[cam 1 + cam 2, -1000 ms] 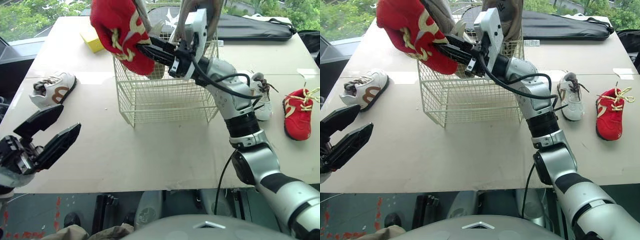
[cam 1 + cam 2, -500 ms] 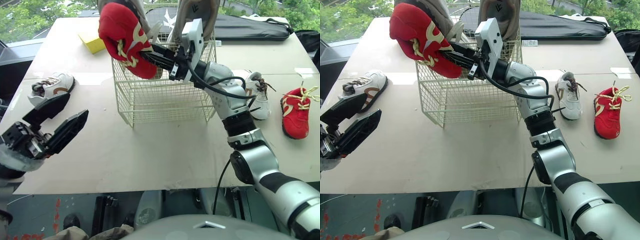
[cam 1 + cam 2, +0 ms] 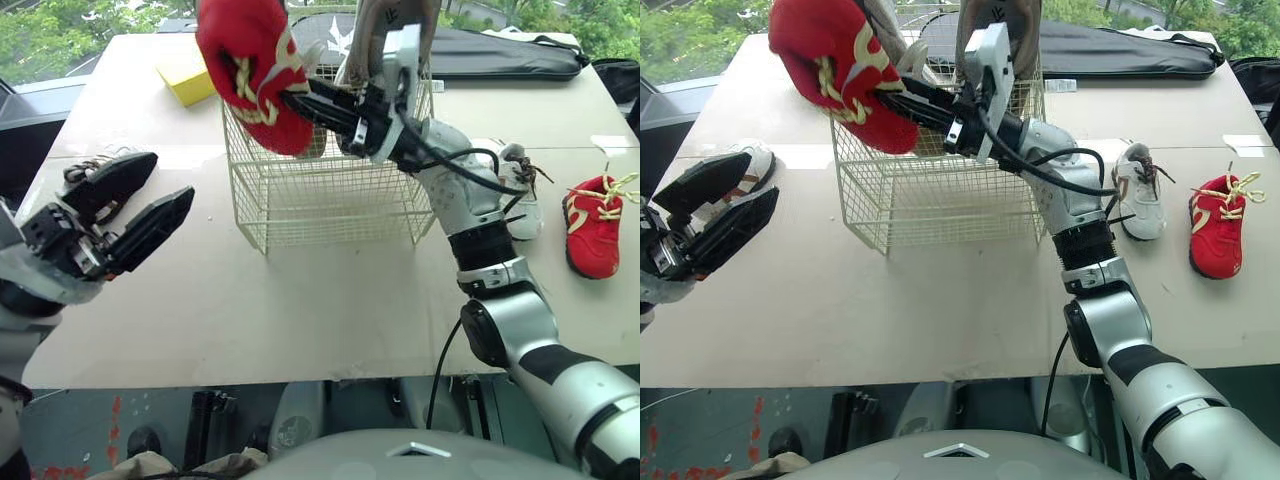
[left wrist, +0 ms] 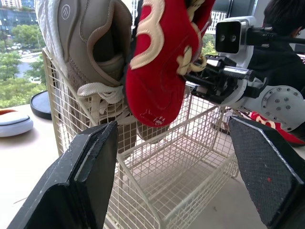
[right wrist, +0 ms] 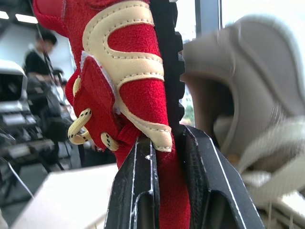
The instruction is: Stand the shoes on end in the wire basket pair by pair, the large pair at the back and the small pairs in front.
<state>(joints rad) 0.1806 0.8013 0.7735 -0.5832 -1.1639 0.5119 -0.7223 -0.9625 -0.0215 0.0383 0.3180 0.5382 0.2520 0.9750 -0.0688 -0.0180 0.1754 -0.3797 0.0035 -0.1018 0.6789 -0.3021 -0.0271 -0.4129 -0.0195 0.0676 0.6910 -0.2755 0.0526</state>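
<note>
My right gripper (image 3: pixel 288 101) is shut on a small red shoe (image 3: pixel 244 68) and holds it toe-down above the front left corner of the cream wire basket (image 3: pixel 320 195). In the right wrist view the black fingers (image 5: pixel 143 191) clamp the red shoe (image 5: pixel 128 86) at its edge. Two large beige shoes (image 4: pixel 90 43) stand on end at the back of the basket. Left of the basket my left gripper (image 3: pixel 170 178) hangs open, holding nothing. A small white-and-brown shoe (image 3: pixel 755 158) lies on the table behind it, mostly hidden.
On the table to the right lie a small white shoe (image 3: pixel 522 200) and a second red shoe (image 3: pixel 595 228). A yellow block (image 3: pixel 186 80) sits far left, and a black bag (image 3: pixel 500 52) lies behind the basket. A person (image 4: pixel 286 19) is in the background.
My left gripper has risen and moved forward toward the basket, now covering the white-and-brown shoe. The right gripper dipped the red shoe, then lifted it again above the basket corner.
</note>
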